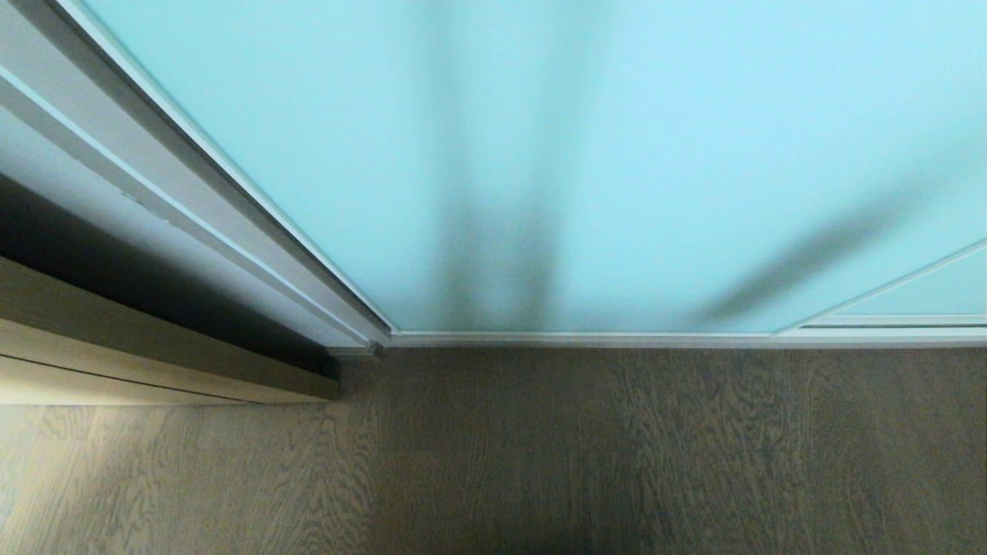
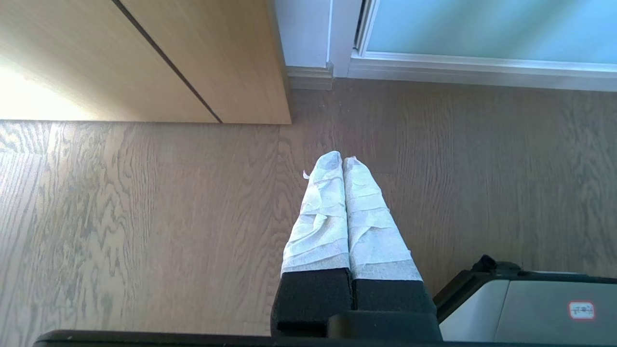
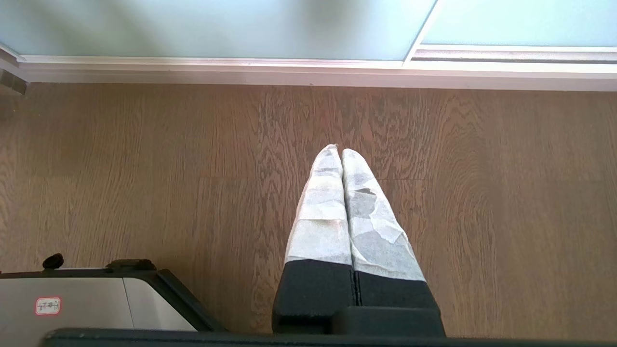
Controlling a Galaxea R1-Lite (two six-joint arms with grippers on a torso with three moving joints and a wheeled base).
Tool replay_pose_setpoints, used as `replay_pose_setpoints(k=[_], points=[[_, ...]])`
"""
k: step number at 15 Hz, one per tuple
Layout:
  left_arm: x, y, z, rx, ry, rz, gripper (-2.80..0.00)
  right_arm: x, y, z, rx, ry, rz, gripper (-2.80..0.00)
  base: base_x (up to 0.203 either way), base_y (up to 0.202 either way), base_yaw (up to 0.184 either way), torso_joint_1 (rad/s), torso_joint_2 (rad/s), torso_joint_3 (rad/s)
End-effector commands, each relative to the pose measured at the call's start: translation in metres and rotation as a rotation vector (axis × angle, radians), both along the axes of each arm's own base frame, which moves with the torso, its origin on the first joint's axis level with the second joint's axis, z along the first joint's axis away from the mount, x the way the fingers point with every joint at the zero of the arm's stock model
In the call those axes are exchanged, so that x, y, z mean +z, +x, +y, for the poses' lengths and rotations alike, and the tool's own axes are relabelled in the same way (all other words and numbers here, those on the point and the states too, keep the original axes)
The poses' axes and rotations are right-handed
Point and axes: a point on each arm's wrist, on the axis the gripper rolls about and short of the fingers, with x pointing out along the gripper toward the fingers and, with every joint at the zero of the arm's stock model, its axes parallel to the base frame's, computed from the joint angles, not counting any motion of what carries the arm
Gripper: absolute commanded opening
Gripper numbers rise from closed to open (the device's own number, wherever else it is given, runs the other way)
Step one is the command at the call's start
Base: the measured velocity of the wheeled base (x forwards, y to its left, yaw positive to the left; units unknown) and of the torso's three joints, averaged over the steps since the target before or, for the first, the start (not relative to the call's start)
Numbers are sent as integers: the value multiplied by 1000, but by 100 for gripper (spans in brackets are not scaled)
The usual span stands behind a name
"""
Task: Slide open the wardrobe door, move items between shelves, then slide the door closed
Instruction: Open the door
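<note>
Wooden floor (image 1: pixel 617 447) meets the closed sliding wardrobe door (image 1: pixel 617 154).

Small white sticker with a red border (image 2: pixel 581 310) on the grey robot base (image 2: pixel 530 313) in the left wrist view, its marks too small to read, no other text, brand, number or sign legible anywhere

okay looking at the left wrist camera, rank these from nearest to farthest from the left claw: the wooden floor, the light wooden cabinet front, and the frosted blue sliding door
1. Wooden floor: directly under the shut left claw, all around its tips.
2. Light wooden cabinet front: beyond the tips, off to one side, its corner standing on the floor.
3. Sliding wardrobe door: farthest, past the cabinet corner on the other side, shut.
</note>
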Motion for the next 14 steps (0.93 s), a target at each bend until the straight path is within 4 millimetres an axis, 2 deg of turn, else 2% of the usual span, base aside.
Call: replay_pose_setpoints(k=[1, 4, 6, 11, 14], points=[[0, 0, 0, -1, 10, 5, -280, 0, 0, 0, 1, 0, 0, -280, 0, 0, 0, 0, 0, 0], [0, 0, 0, -6, 42, 1, -280, 0, 0, 0, -1, 0, 0, -280, 0, 0, 0, 0, 0, 0], [15, -3, 0, -8, 61, -70, -280, 0, 0, 0, -1, 0, 0, -280, 0, 0, 0, 0, 0, 0], [84, -33, -2, -76, 80, -323, -280, 0, 0, 0, 1, 0, 0, -280, 0, 0, 0, 0, 0, 0], [119, -21, -3, -106, 84, -348, -280, 0, 0, 0, -1, 0, 0, -280, 0, 0, 0, 0, 0, 0]])
